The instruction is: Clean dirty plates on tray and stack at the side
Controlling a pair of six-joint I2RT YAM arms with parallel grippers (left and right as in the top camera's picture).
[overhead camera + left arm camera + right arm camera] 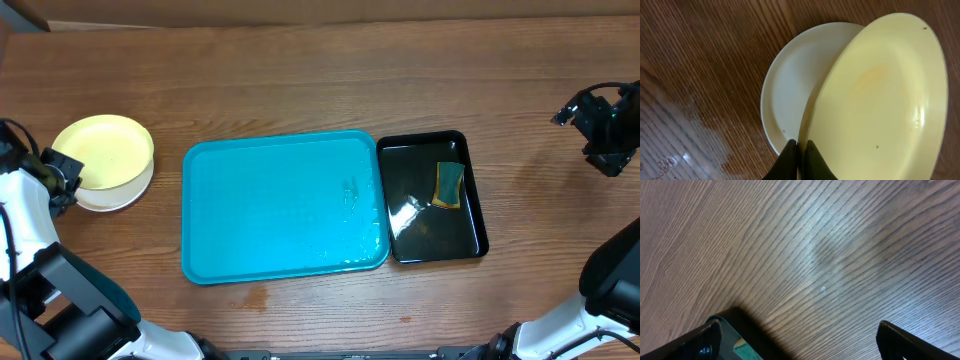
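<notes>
The turquoise tray (283,205) lies mid-table with no plates on it. At the left, a pale yellow-green plate (101,150) sits tilted over a white plate (112,195) on the wood. In the left wrist view the yellow-green plate (880,100) leans above the white plate (790,85), and my left gripper (801,150) is shut on its rim. In the overhead view the left gripper (55,175) is at the plates' left edge. A third plate cannot be made out. My right gripper (600,125) hangs open and empty at the far right, its fingers wide apart (797,340) over bare wood.
A glossy black tray (432,197) lies against the turquoise tray's right side and holds a green-and-yellow sponge (449,185). Its corner shows in the right wrist view (735,335). A wet patch marks the wood (685,145) left of the plates.
</notes>
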